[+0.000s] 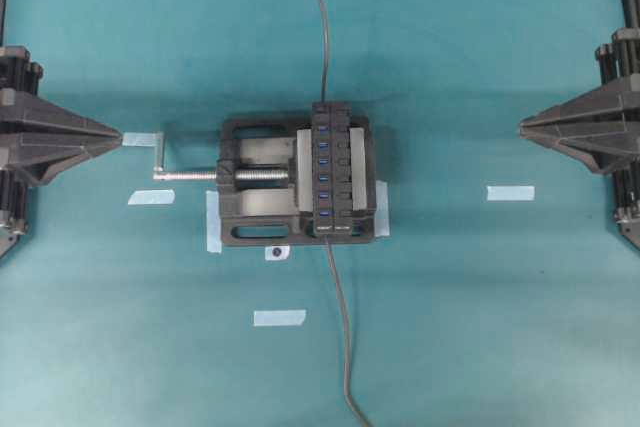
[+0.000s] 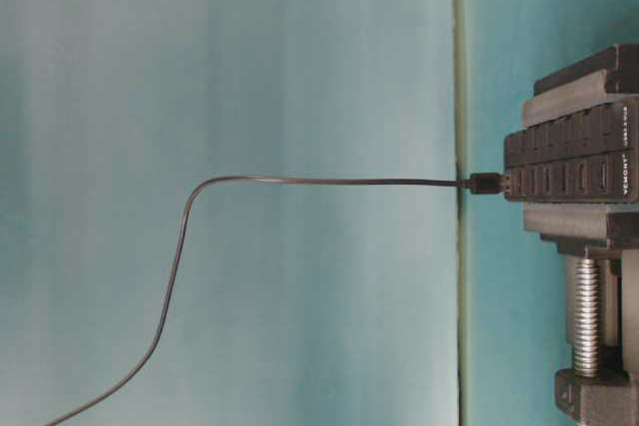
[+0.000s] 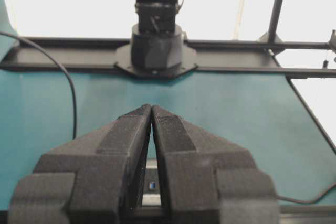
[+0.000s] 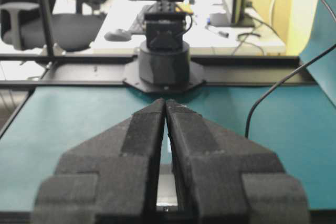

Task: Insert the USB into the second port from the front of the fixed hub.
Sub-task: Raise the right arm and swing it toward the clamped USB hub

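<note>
The fixed hub (image 1: 333, 167) is a narrow black bar with a row of blue slots, clamped in a vise at the table's middle; it also shows in the table-level view (image 2: 569, 162). A thin dark cable (image 1: 342, 327) runs from the hub's front end toward the near table edge. I cannot make out the USB plug on it. All the blue slots look unoccupied. My left gripper (image 1: 120, 135) (image 3: 151, 107) is shut and empty, far left of the vise. My right gripper (image 1: 521, 127) (image 4: 166, 102) is shut and empty, far to the right.
The black screw vise (image 1: 250, 227) has a metal crank handle (image 1: 160, 155) pointing left. Another dark cable (image 1: 324, 37) (image 2: 300, 181) is fixed to the hub's far end. Several pale tape strips lie on the teal mat, such as one at the right (image 1: 510, 192).
</note>
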`<control>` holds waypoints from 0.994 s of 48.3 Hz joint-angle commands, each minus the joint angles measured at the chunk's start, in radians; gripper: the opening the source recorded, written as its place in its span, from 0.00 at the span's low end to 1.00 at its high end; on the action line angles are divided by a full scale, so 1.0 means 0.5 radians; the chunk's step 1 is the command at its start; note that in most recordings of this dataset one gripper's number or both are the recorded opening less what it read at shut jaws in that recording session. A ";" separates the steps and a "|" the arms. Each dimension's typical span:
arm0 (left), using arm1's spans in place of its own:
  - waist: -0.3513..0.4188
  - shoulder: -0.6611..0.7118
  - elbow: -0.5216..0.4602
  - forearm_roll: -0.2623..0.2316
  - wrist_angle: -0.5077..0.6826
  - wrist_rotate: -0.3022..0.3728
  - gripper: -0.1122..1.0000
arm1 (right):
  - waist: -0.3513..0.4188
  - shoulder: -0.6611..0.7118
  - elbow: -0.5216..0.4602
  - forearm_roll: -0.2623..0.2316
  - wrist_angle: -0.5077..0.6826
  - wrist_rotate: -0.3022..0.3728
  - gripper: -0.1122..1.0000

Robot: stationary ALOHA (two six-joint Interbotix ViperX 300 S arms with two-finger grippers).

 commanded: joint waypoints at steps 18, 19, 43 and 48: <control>0.000 0.193 -0.132 0.012 -0.003 -0.156 0.10 | -0.061 0.025 -0.080 0.058 0.144 0.095 0.08; 0.000 0.209 -0.138 0.012 0.000 -0.156 0.10 | -0.061 0.025 -0.083 0.058 0.166 0.101 0.08; -0.058 0.282 -0.242 0.015 0.442 -0.153 0.10 | -0.153 0.098 -0.193 0.058 0.770 0.126 0.08; -0.058 0.291 -0.264 0.012 0.565 -0.153 0.10 | -0.199 0.163 -0.267 0.043 0.923 0.123 0.08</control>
